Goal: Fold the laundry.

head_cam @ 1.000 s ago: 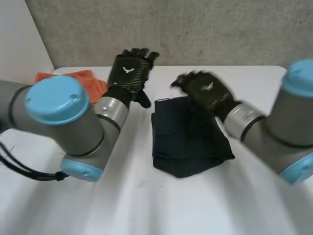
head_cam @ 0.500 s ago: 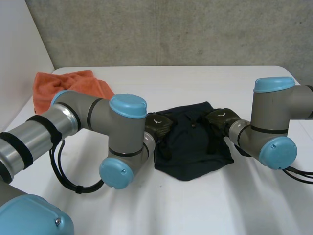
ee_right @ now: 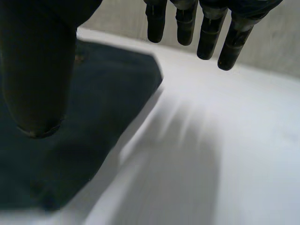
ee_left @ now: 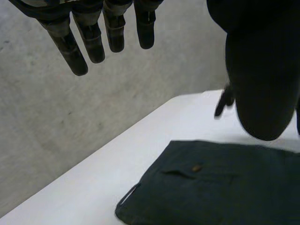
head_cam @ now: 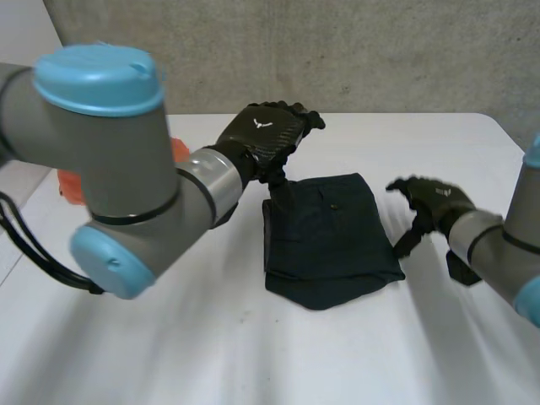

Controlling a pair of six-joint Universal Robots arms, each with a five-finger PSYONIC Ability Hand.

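The dark shorts (head_cam: 329, 240) lie folded mid-frame. The left hand (head_cam: 266, 139) and right hand (head_cam: 432, 201) hover empty, fingers straight. The next move is likely gripping the dark shorts.

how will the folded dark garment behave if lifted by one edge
Likely floppy: the dark garment lies flat in soft layers with an uneven near edge, so it would probably droop and unfold. Probably light, being thin cloth. Pushed, it may bunch rather than slide on the white table.
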